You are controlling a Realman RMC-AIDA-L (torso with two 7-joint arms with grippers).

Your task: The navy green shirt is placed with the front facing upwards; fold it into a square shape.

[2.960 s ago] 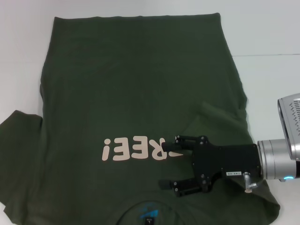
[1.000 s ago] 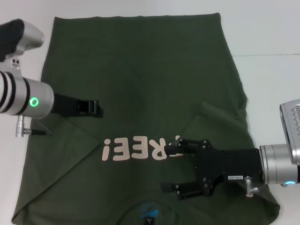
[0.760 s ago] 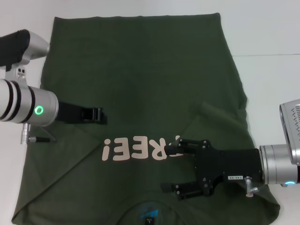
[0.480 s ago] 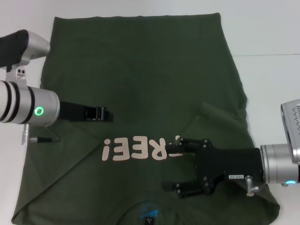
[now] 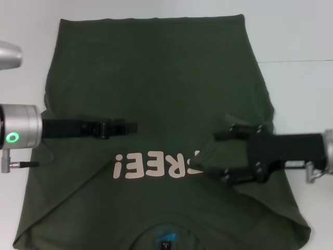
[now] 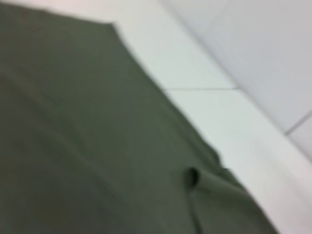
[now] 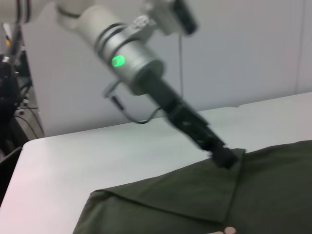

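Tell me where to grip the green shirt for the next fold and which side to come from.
Probably the far hem of the navy green shirt, at its two corners, each gripper coming from its own side. Both sleeves already lie folded inward, so the body forms a long panel. The left gripper and right gripper sit mid-shirt.

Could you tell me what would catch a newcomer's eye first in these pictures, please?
The navy green shirt fills most of the white table, its pale pink "FREE!" print reading upside down near the collar, and both sleeves folded in over the body. The left claw reaches in from the robot's left with its tip in the air over the middle of the shirt. The right claw sits open over the folded right sleeve beside the print.
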